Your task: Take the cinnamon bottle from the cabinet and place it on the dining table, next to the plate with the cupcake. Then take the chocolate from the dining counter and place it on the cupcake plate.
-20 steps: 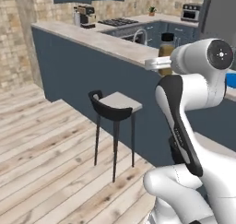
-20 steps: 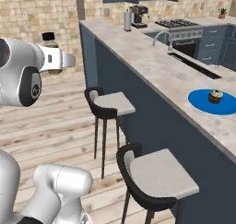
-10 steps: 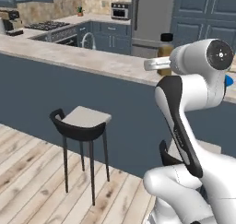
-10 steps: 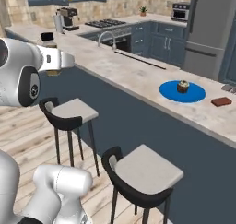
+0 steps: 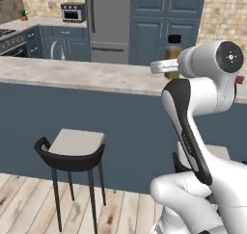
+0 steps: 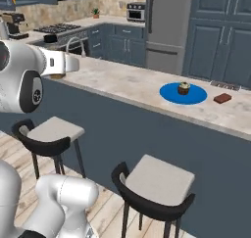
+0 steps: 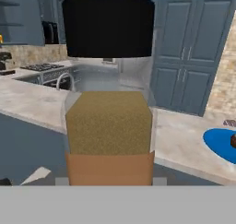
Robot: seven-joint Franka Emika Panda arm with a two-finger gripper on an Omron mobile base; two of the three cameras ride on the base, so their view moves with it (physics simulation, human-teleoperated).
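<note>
My gripper [image 5: 170,67] is shut on the cinnamon bottle [image 5: 173,52], an amber bottle with tan contents and a black cap, held upright short of the near edge of the dining table [image 5: 87,75]. In the hand view the cinnamon bottle [image 7: 109,121] stands right in front of the camera and hides the fingertips. Farther right on the dining counter [image 6: 122,83] lies the blue plate [image 6: 171,94] with the cupcake [image 6: 184,88] on it. The chocolate [image 6: 222,98] sits just right of the plate. A slate-blue wall cabinet [image 7: 18,20] with shelves shows at the upper left of the hand view.
Bar stools [image 5: 75,146] [image 6: 157,180] stand along the near side of the counter, between the base and its blue panelled front. Behind the counter are a steel fridge [image 5: 108,23], tall blue cabinets [image 6: 220,36] and a sink tap [image 5: 54,47].
The base has swung and driven along the counter, so the whole scene has shifted; the plate and chocolate now lie more nearly straight ahead. The bottle stays gripped in the same way.
</note>
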